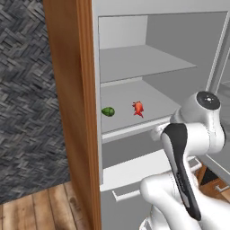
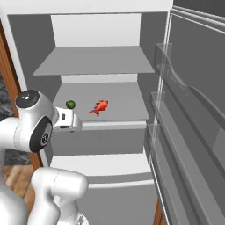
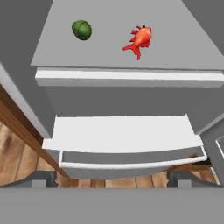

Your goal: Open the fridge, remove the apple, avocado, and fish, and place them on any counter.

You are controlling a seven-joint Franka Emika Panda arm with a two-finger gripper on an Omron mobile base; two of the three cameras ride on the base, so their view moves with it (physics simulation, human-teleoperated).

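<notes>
Item one: fridge [image 2: 110, 66], door swung wide to my right, grey shelves exposed, wood panel [image 1: 72, 112] at its left. Item two: avocado [image 3: 82, 29], resting on the middle shelf [image 3: 175, 52] near its left side. Item three: fish [image 3: 141, 39], on the same shelf, to the right of the avocado and apart from it. Item four: my gripper [image 3: 112, 179], fingers spread fully and empty, held in front of the fridge just above the level of that shelf's front edge, above a white drawer [image 3: 127, 135].

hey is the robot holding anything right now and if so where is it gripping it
Nothing is held. The gripper is open, hanging in front of the open fridge; the avocado and fish lie on a shelf, untouched.
</notes>
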